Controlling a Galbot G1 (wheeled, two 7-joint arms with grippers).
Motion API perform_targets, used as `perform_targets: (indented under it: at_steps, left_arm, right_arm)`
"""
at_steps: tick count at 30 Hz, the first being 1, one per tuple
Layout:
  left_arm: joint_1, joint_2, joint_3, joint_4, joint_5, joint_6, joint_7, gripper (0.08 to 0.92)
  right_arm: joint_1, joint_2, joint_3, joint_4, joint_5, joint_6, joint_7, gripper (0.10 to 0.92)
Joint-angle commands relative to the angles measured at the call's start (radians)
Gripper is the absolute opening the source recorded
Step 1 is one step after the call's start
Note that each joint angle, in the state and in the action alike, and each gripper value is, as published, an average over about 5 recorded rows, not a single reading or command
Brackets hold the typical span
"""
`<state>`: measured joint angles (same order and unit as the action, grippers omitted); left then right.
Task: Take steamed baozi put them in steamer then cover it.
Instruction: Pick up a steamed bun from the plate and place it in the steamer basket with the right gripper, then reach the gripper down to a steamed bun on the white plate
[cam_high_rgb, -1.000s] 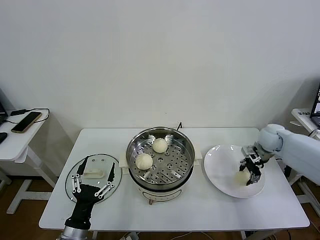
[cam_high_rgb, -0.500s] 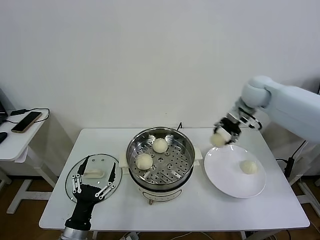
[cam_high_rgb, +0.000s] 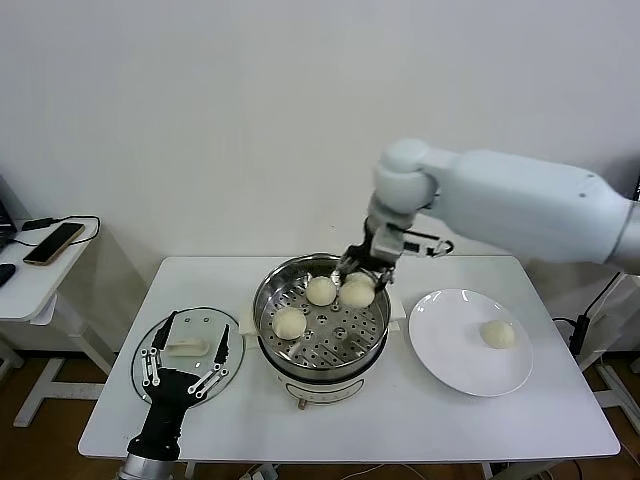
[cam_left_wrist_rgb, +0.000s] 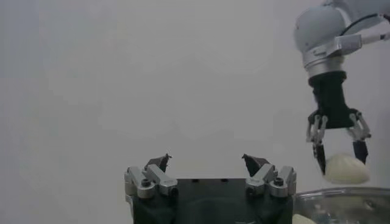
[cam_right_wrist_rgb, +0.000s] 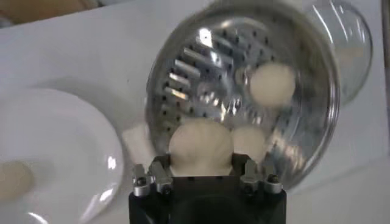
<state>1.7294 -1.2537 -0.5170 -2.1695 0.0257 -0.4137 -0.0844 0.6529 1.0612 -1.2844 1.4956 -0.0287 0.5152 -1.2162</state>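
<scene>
The steamer (cam_high_rgb: 372, 322) stands mid-table with two baozi (cam_high_rgb: 320, 290) (cam_high_rgb: 288, 322) on its perforated tray. My right gripper (cam_high_rgb: 359, 281) is shut on a third baozi (cam_high_rgb: 358, 291) and holds it just above the tray's far right side. In the right wrist view the held baozi (cam_right_wrist_rgb: 201, 143) sits between the fingers of my right gripper (cam_right_wrist_rgb: 201, 165), over the steamer (cam_right_wrist_rgb: 201, 73). A fourth baozi (cam_high_rgb: 497, 334) lies on the white plate (cam_high_rgb: 450, 350). The glass cover (cam_high_rgb: 150, 340) lies flat at the front left. My left gripper (cam_high_rgb: 197, 328) is open above it, also in its wrist view (cam_left_wrist_rgb: 207, 161).
The white plate sits right of the steamer, close to its side handle. A side table (cam_high_rgb: 30, 280) with a phone (cam_high_rgb: 52, 243) stands at the far left. The wall runs behind the table.
My right gripper took a baozi off the plate, lifted it and carried it left to over the steamer. One baozi stays on the plate. The left arm has not moved.
</scene>
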Motion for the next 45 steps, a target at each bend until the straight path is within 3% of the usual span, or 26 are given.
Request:
perform_targets:
  at_steps: [1, 24, 31, 35, 39, 45]
  left_arm:
    - [-0.001, 0.000, -0.002, 0.004, -0.001, -0.002, 0.000, 0.823]
    - [-0.005, 0.000, -0.009, 0.010, -0.004, -0.011, -0.006, 0.823]
    - [-0.008, -0.001, -0.008, 0.011, -0.004, -0.010, -0.006, 0.823]
    - [-0.010, -0.001, -0.006, 0.012, -0.004, -0.008, -0.006, 0.823]
    - [-0.014, 0.000, -0.004, 0.013, -0.004, -0.007, -0.006, 0.823]
    - [-0.021, 0.002, 0.003, 0.020, -0.003, -0.006, -0.006, 0.823]
  right_arm:
    - [-0.043, 0.099, -0.031, 0.061, -0.051, 0.074, -0.002, 0.687]
    - [-0.141, 0.148, -0.031, 0.022, -0.133, 0.134, -0.025, 0.707]
    - [-0.143, 0.136, 0.007, 0.018, -0.173, 0.148, 0.002, 0.807]
    - [-0.129, 0.107, 0.060, 0.013, -0.175, 0.142, -0.007, 0.822]
    - [-0.104, 0.033, 0.131, -0.020, -0.116, 0.072, -0.051, 0.823]
    - [-0.084, -0.135, 0.218, -0.171, 0.063, -0.216, -0.066, 0.823]
